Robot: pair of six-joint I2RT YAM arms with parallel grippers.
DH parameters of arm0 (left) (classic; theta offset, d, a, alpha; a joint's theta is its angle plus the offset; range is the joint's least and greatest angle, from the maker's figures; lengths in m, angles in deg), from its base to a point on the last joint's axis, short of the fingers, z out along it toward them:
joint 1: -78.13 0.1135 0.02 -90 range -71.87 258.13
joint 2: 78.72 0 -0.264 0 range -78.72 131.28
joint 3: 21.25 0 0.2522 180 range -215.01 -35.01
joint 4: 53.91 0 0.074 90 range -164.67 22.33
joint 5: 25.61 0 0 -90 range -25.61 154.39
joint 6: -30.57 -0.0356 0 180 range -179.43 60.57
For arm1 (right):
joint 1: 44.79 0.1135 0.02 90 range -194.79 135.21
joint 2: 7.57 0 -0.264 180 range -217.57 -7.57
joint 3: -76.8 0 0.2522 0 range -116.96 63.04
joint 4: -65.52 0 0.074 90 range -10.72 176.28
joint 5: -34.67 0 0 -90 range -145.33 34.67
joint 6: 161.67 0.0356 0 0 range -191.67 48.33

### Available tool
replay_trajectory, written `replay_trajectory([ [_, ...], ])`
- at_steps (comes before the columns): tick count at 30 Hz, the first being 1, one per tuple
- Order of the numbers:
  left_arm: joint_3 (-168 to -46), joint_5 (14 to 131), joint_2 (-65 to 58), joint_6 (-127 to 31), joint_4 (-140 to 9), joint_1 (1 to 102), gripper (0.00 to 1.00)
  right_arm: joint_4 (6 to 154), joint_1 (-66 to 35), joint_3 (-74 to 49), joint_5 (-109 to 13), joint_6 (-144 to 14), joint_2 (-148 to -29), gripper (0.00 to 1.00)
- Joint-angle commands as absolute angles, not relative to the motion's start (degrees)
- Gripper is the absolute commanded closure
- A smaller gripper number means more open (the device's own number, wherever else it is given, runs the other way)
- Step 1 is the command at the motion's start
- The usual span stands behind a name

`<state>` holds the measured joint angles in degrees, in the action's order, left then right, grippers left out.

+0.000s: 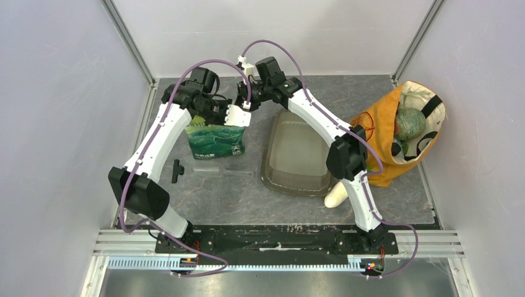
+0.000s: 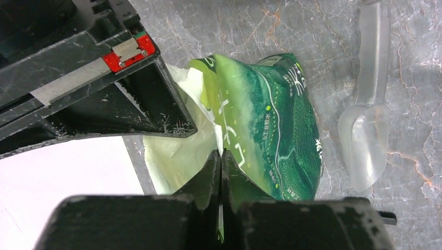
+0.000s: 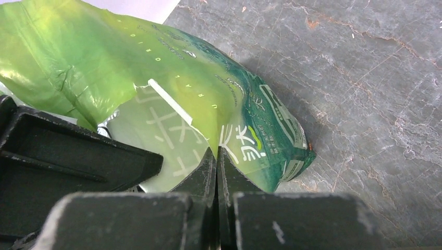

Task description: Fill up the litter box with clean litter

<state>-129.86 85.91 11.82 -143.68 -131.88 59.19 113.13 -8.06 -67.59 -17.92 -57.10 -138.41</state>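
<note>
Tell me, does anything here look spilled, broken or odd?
No spill shows. The green pouch is crumpled, its top pinched by the left gripper and right gripper. A white vegetable lies loose beside the litter box, outside the orange bag.

My left arm (image 1: 162,133) and right arm (image 1: 309,110) wear smooth white shells between blocky black joint housings, with a lilac cable (image 1: 213,61) looping along each. My left end effector (image 2: 221,156) and right end effector (image 3: 216,153) are matte black, edges scuffed pale; a red screwed tab (image 2: 130,52) sits beside a silver strip (image 2: 70,80)
</note>
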Motion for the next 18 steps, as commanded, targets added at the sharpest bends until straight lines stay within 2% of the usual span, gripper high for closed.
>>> replay_trajectory([
  [1,-137.1,90.0,13.3,-144.9,-136.5,58.8,0.98,106.0,-8.0,-69.2,-19.8,-53.5,-135.7,1.0],
  [12,-141.3,94.7,14.6,-149.6,-142.3,58.6,0.98,102.1,-6.8,-72.7,-27.5,-47.9,-137.9,1.0],
  [15,-139.1,94.4,13.4,-143.1,-139.2,58.5,0.98,100.8,-6.6,-69.2,-26.5,-47.9,-136.5,1.0],
  [16,-139.3,94.4,13.0,-138.5,-136.5,58.8,0.88,100.4,-6.5,-67.6,-26.2,-48.3,-135.8,1.0],
  [17,-139.9,95.2,12.7,-134.2,-135.0,59.4,0.7,100.1,-6.5,-66.2,-26.0,-49.0,-134.9,1.0],
  [18,-140.7,96.5,12.0,-129.8,-133.7,60.7,0.59,99.8,-6.5,-64.7,-26.1,-49.7,-134.2,1.0],
])
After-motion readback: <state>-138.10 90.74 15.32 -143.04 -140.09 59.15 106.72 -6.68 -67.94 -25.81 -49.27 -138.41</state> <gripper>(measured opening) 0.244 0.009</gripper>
